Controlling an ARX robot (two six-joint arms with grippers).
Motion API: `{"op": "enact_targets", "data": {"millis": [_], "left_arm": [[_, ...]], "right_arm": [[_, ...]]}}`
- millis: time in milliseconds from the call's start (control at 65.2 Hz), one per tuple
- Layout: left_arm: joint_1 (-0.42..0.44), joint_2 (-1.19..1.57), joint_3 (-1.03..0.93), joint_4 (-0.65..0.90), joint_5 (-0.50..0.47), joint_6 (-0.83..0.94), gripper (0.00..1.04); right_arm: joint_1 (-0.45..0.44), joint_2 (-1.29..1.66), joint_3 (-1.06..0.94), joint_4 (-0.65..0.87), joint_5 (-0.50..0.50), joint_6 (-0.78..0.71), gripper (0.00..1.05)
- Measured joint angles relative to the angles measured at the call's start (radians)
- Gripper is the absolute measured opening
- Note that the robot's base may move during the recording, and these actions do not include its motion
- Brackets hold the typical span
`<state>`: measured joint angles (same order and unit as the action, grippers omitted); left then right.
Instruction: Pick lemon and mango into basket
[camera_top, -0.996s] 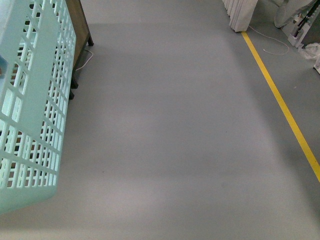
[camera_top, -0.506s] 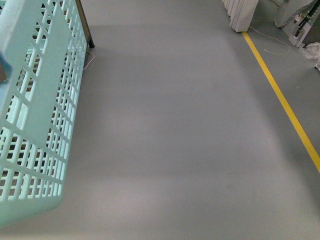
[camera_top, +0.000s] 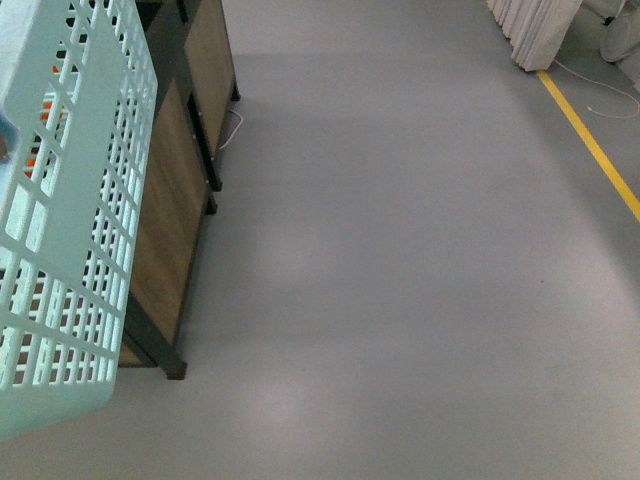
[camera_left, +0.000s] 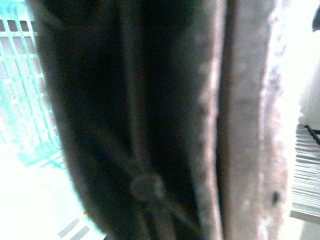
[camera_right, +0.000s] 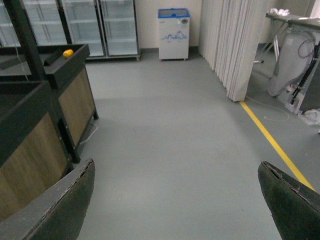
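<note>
Wooden stands (camera_top: 165, 230) now show more behind the slotted aqua basket (camera_top: 70, 170).

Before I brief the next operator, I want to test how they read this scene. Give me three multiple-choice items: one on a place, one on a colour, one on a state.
1. In the front view, where does the basket show?
A. left edge
B. centre
C. right edge

2. What colour is the floor line?
A. red
B. yellow
C. white

3. How is the right claw?
A. shut on a fruit
B. shut on a handle
C. open and empty

Answers:
1 A: its aqua slotted wall fills the left side, beside the wooden stand.
2 B: a yellow stripe runs along the grey floor.
3 C: its fingers stand wide apart with only floor between them.
</note>
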<state>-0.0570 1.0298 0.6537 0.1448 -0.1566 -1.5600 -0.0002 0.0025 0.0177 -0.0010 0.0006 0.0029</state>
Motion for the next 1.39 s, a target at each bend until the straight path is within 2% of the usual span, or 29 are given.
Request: {"op": "enact_targets", "data": {"millis": [1395], "left_arm": [[0.002,-0.001,0.0,0.0,-0.002,0.002,0.14]], "right_arm": [[0.0,0.0,0.0,-0.001,0.0,0.0,0.96]]}}
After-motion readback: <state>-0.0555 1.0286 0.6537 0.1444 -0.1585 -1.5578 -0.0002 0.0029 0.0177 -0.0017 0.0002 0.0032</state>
